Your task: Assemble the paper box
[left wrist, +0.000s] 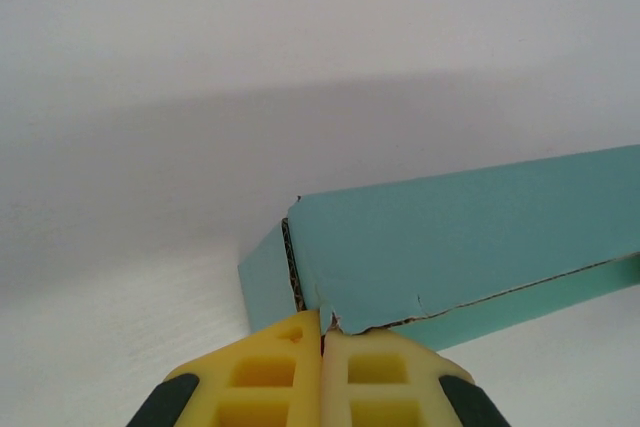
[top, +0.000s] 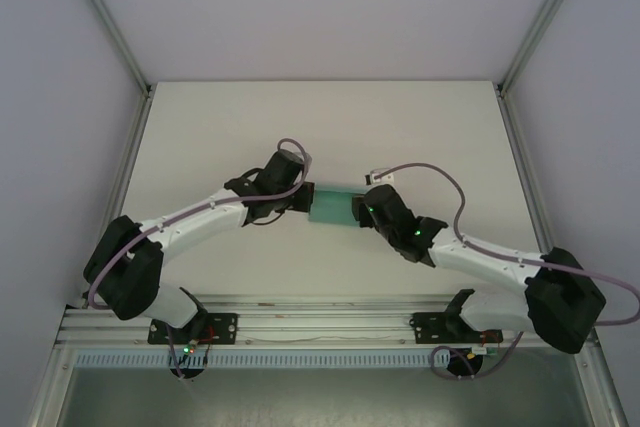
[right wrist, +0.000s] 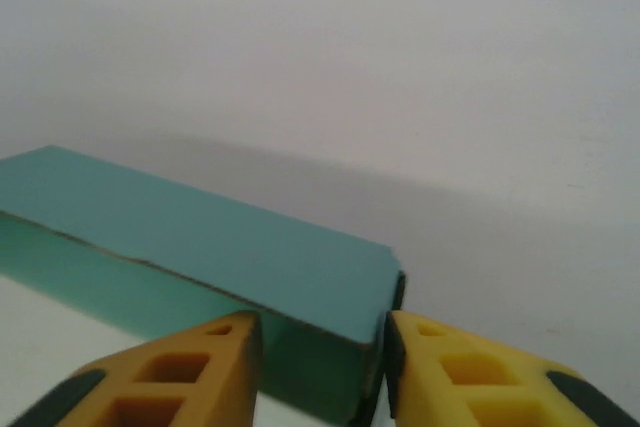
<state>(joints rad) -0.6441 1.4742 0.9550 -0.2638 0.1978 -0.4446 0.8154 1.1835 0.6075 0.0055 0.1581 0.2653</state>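
Observation:
The paper box (top: 333, 205) is a small teal-green rectangular box held above the white table (top: 220, 137) midway between the two arms. My left gripper (top: 303, 199) is at its left end. In the left wrist view the yellow fingers of this gripper (left wrist: 323, 332) are shut on a torn corner of the box's top panel (left wrist: 470, 237). My right gripper (top: 362, 209) is at the box's right end. In the right wrist view this gripper (right wrist: 320, 347) stands open, its jaws either side of the box's end corner (right wrist: 220, 237), the right finger close against the edge.
A small white camera is mounted on the right gripper. Grey enclosure walls and metal posts (top: 525, 37) ring the table. An aluminium rail (top: 320, 322) runs along the near edge. Bare table lies behind the box.

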